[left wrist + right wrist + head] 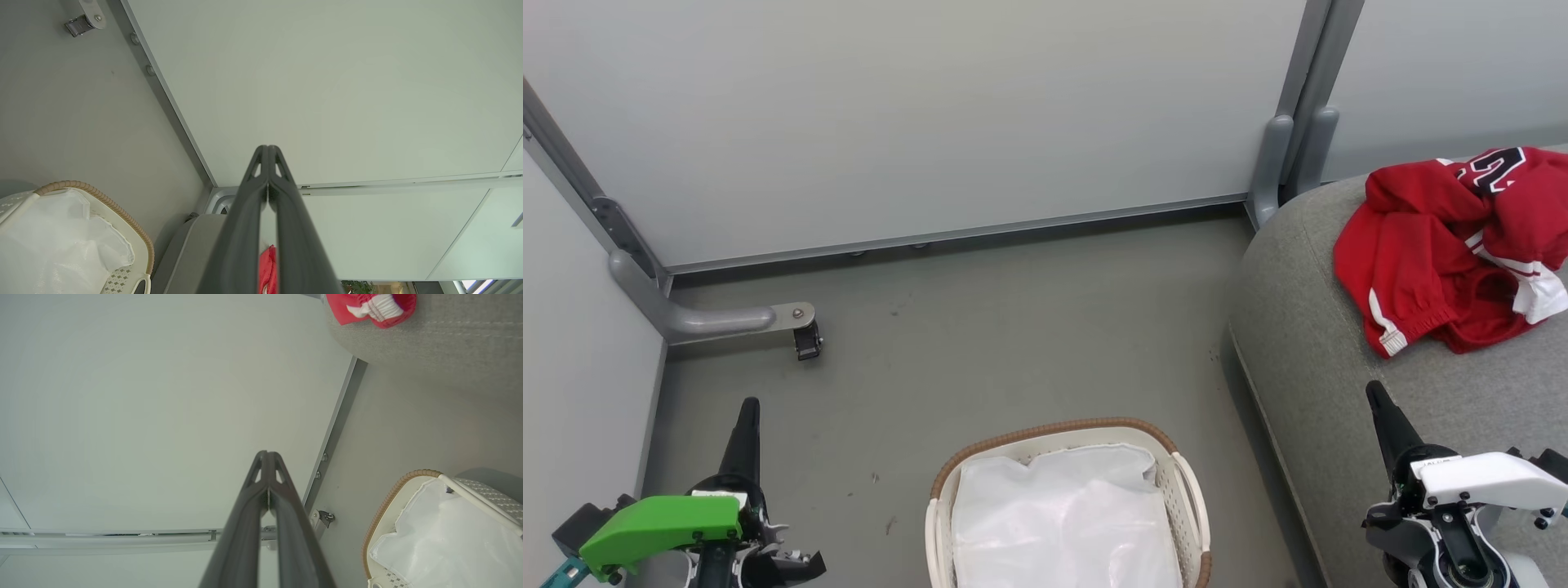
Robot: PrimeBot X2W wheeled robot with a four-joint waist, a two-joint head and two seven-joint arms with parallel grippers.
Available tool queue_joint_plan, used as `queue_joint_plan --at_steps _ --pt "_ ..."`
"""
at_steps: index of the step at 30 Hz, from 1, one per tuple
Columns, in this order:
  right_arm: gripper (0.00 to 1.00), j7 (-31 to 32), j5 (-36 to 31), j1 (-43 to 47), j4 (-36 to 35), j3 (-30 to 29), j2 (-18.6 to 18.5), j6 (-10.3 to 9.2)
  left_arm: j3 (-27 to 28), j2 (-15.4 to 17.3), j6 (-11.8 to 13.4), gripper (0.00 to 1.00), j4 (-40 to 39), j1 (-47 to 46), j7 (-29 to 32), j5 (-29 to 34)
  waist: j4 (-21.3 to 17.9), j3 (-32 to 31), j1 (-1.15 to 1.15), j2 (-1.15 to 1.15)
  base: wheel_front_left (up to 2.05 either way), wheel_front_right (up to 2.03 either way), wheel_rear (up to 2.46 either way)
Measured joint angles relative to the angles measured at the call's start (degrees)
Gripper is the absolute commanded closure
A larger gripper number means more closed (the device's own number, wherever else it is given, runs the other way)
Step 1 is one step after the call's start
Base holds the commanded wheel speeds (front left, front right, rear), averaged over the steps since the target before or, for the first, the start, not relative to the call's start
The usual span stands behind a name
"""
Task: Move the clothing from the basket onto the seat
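On open grey floor before pale panels, the basket stands.

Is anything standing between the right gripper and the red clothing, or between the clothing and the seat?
Nothing visible does. The red clothing already lies on the seat. The right gripper, shut, is apart from it, and the head view shows bare grey cushion between them. In the basket I see the white liner.

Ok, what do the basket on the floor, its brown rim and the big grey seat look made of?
The small oval cream-white basket: apparently moulded plastic, smooth, with perforated walls. Its brown rim: looks woven, perhaps rattan or imitation. The large grey seat: matte textured upholstery fabric, with a stitched seam.
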Motion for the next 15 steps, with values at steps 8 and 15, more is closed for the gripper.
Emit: queue_joint_plan --at_steps 8,15 --pt "1.0 0.7 3.3 -0.1 -0.3 -0.4 0.0 -0.01 0.4 0.0 -0.1 1.0 -0.2 -0.4 0.9 -2.8 -0.2 0.1 0.0 0.0 0.0 0.0 0.0" --pt "1.0 1.5 5.9 -0.2 -0.6 -0.6 -0.1 -0.01 0.8 0.0 -0.1 1.0 -0.4 -0.9 1.6 -5.1 -0.3 0.2 0.0 0.0 0.0 0.0 0.0"
